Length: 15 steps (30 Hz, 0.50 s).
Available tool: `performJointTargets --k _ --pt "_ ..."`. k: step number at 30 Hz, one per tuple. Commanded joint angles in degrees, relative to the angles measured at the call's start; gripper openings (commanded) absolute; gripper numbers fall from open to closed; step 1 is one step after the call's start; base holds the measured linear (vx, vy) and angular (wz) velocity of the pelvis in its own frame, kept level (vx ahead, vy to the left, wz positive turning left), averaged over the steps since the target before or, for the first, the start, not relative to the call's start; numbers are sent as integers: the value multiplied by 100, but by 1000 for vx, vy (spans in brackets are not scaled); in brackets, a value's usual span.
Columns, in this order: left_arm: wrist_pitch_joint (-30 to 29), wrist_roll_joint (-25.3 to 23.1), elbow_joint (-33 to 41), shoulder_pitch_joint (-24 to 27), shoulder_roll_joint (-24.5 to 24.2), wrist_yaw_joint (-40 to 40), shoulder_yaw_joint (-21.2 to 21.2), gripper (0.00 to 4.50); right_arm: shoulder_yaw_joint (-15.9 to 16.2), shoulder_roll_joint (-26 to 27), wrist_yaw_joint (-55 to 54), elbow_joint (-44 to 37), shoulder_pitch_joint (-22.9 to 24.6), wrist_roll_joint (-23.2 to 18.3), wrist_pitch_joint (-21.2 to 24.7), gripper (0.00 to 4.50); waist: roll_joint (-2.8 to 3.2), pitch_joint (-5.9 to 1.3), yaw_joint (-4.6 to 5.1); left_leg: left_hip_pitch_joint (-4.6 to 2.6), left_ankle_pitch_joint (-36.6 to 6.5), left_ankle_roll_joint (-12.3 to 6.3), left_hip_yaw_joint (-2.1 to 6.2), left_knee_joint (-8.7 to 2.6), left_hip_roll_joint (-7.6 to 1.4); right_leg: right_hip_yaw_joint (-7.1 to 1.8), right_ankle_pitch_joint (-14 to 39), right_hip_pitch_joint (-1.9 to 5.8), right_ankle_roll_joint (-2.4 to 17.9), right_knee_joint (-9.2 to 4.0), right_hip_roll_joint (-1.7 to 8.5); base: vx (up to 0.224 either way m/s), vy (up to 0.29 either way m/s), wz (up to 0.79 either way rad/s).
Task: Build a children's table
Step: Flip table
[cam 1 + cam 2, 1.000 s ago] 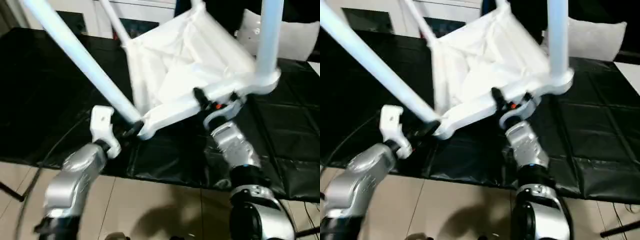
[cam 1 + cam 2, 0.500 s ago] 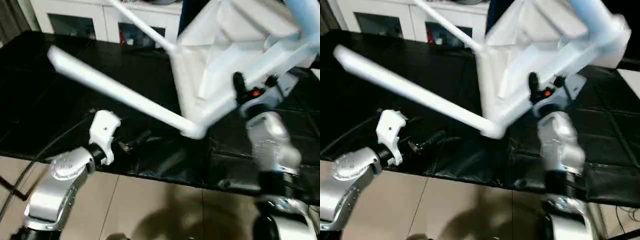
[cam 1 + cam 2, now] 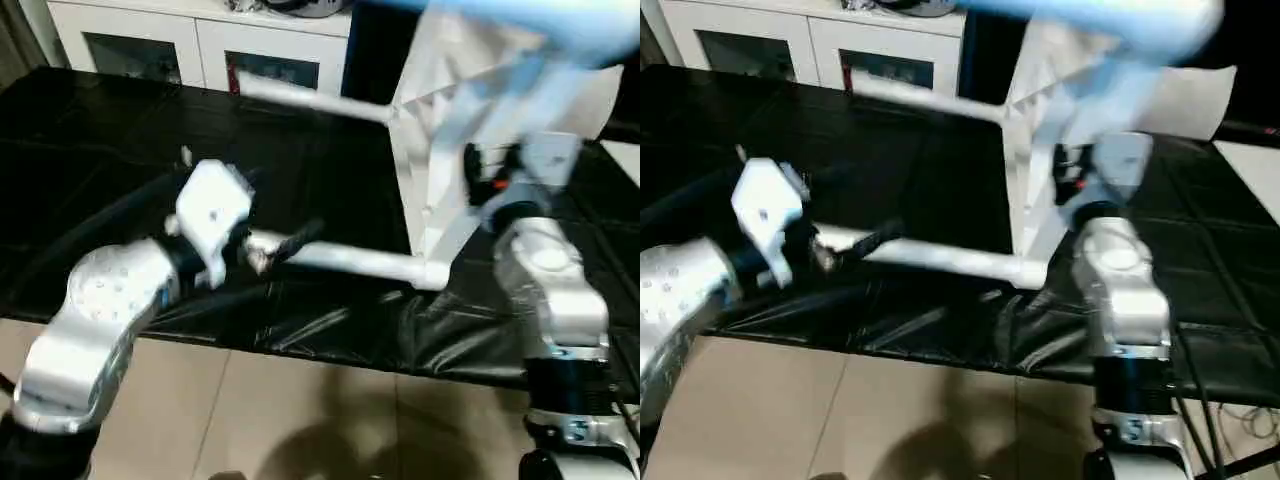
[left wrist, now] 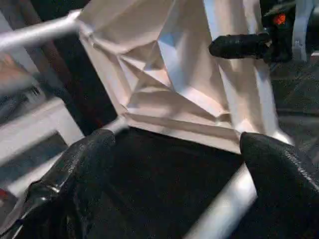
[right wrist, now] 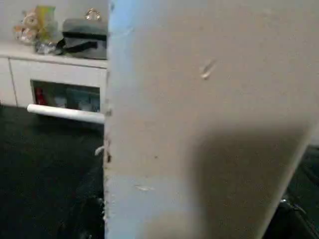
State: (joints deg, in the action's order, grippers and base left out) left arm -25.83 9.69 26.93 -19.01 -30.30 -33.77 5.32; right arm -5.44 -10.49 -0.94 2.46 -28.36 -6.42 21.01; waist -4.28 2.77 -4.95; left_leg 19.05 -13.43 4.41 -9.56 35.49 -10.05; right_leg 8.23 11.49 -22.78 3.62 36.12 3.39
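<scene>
The children's table (image 3: pixel 440 130) is tipped on its side on the black desk (image 3: pixel 90 150), ribbed underside of its tabletop (image 4: pixel 174 84) facing left. Three legs show seated in corner sockets: one (image 3: pixel 350 262) lying low along the desk's near part, one (image 3: pixel 310 98) reaching out toward the white cabinet (image 3: pixel 200 45), one blurred across the top (image 3: pixel 1100 15). A fourth cannot be made out, so assembly looks nearly or fully done; what seems left is turning it upright onto its legs.

The right pincer (image 3: pixel 490 175) pinches the tabletop's near edge and carries it. The left pincer (image 4: pixel 174 164) is spread wide, empty, just short of the low leg's free end.

From the tabletop, the low corner sits near the desk's front edge, with bare floor (image 3: pixel 300 400) below; open desk lies toward the cabinet for swinging the legs down.
</scene>
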Motion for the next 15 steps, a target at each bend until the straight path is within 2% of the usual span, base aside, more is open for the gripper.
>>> performJointTargets --k 1,3,5,6,7,8,10,13,15 --pt "257 -426 -126 -156 -105 31 216 450 170 -56 -19 242 51 213 312 200 54 -293 48 61 -365 85 132 -445 -304 -507 1592 328 -395 -517 526 0 0 0" --pt "429 -614 -245 -262 -146 111 268 450 249 -76 -12 280 29 263 374 200 54 -301 54 53 -403 109 131 -439 -296 -508 1604 327 -424 -524 520 0 0 0" --pt "651 -789 -364 -368 -139 232 284 450 296 -82 -17 324 13 303 414 253 41 -305 52 44 -501 158 134 -443 -305 -512 1635 326 -434 -530 529 0 0 0" --pt "1081 -1064 -586 -563 -78 476 268 450 336 -63 -49 416 -7 358 476 266 47 -306 45 45 -523 159 135 -444 -296 -510 1654 325 -436 -541 525 0 0 0" --pt "1184 -1137 -634 -597 -74 527 271 450 347 -61 -47 438 -10 369 487 266 64 -305 39 42 -544 164 139 -444 -294 -509 1664 321 -440 -549 521 0 0 0" --pt "1209 -1154 -645 -605 -74 538 273 450 350 -61 -46 442 -10 372 489 266 48 -315 46 49 -543 187 145 -444 -294 -509 1647 341 -437 -533 528 0 0 0" --pt "1843 -1857 -949 -689 -235 932 481 450 392 -91 -33 578 6 452 522 306 35 -327 45 72 -539 162 153 -436 -297 -511 1561 347 -408 -536 530 0 0 0" --pt "2349 -2548 -1371 -772 -322 1568 603 450 382 -133 -51 858 -11 547 467 314 43 -349 41 82 -389 138 153 -421 -299 -520 1343 353 -368 -485 531 0 0 0" --pt "2643 -2996 -1593 -812 -363 2067 630 450 324 -177 -4 1240 -69 525 315 314 75 -353 34 75 -342 142 155 -418 -311 -523 1181 356 -244 -466 549 0 0 0"
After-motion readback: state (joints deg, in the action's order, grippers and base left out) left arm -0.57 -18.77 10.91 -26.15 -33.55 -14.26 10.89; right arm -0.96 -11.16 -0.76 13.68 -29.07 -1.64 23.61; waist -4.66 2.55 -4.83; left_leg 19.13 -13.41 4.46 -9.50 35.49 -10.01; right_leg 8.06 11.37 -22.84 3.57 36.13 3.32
